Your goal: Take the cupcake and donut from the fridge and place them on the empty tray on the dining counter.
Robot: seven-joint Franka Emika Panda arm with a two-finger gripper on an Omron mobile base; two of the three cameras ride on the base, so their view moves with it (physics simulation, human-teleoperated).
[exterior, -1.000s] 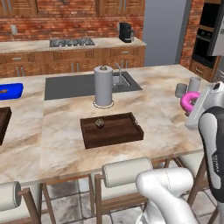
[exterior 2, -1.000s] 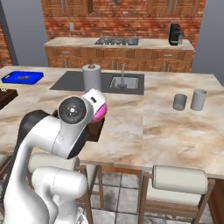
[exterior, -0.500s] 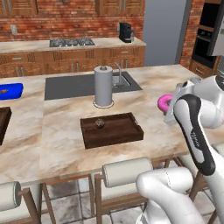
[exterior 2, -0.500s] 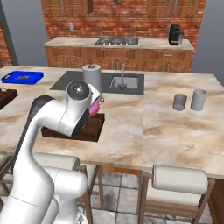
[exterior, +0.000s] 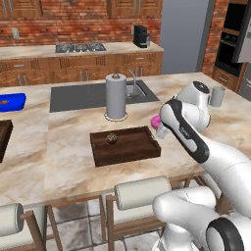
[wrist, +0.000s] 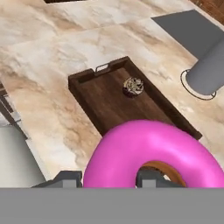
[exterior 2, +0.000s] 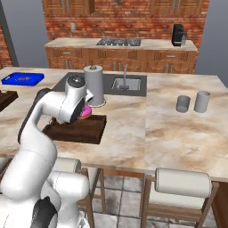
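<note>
My gripper (wrist: 107,179) is shut on the pink-iced donut (wrist: 153,153), one finger through its hole. The donut (exterior: 156,120) hangs just above the right end of the dark brown wooden tray (exterior: 127,147) on the beige marbled dining counter (exterior: 59,162). The small dark cupcake (exterior: 112,138) sits inside the tray, toward its far left; in the hand view the cupcake (wrist: 133,86) lies beyond the donut on the tray (wrist: 105,105). From the right base view the donut (exterior 2: 86,111) shows beside my arm over the tray (exterior 2: 84,129). A tall plain grey unit (exterior: 186,34) stands at the back; I cannot tell if it is the fridge.
A grey paper-towel roll (exterior: 116,96) stands just behind the tray, before the inset sink (exterior: 88,95). Two grey cups (exterior 2: 183,103) stand on the counter's right part. A blue tray (exterior: 11,102) and another brown tray (exterior: 4,135) lie far left. Cushioned stools (exterior: 147,191) line the near edge.
My arm has swung left across the counter with the donut, from near the right end to the tray's right end. The grip has stayed the same.
</note>
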